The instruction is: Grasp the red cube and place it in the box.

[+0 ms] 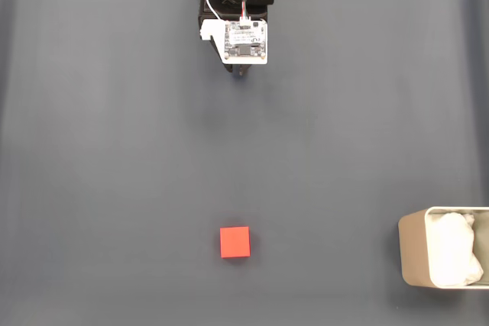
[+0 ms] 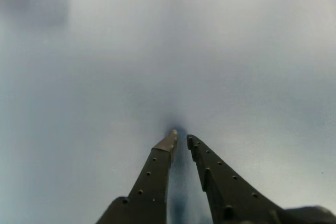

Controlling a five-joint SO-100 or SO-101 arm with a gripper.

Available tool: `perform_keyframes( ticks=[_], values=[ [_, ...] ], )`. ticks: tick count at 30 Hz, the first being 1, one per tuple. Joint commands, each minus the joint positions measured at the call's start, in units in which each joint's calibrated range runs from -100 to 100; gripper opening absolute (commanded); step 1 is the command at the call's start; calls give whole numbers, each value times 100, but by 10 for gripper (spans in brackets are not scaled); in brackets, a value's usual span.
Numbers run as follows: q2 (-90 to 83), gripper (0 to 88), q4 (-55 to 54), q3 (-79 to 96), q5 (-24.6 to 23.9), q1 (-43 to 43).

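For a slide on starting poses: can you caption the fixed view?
Arm's tool at top centre, red cube untouched on grey mat, box at lower right.

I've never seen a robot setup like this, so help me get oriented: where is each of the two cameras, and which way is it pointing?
Fixed view: sits overhead, looking straight down on the grey mat, red cube and box; the arm enters from the top edge.
Wrist view: rides on the arm, looking along the gripper at the mat close up; both black fingers show, nearly closed, holding nothing.
Shared: the mat and the arm's own parts.
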Motion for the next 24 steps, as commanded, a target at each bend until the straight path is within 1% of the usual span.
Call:
perform_keyframes(
  ticks=[1, 24],
  values=[
    [9, 0, 128, 54, 5, -22],
    [9, 0, 128, 54, 34, -22]
  ],
)
